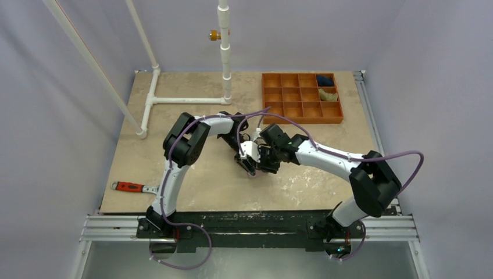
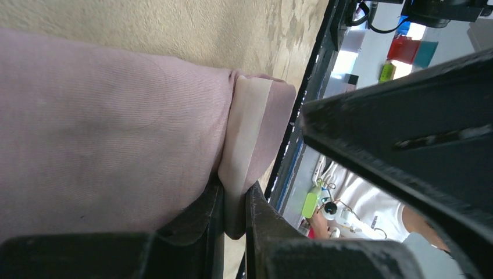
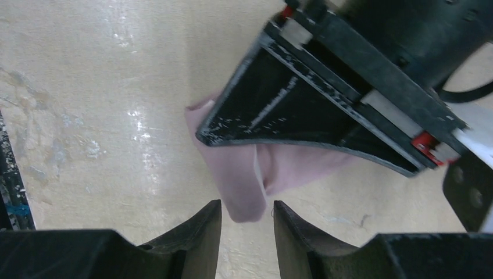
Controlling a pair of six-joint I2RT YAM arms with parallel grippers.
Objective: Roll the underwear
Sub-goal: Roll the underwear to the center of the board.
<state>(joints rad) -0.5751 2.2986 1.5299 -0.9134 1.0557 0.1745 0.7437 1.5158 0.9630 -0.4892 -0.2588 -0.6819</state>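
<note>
Left wrist view: my left tool (image 2: 235,193) pinches the underwear (image 2: 104,128); my right tool (image 3: 247,212) stands narrowly parted at its tip.

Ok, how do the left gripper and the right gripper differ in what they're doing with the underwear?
The left gripper is shut on the underwear, pinching its cream-banded fold; the right gripper is open, the cloth's end at its mouth, unpinched. The left gripper seems to lie low along the table, while the right gripper points down at it. Both work the same garment.
</note>
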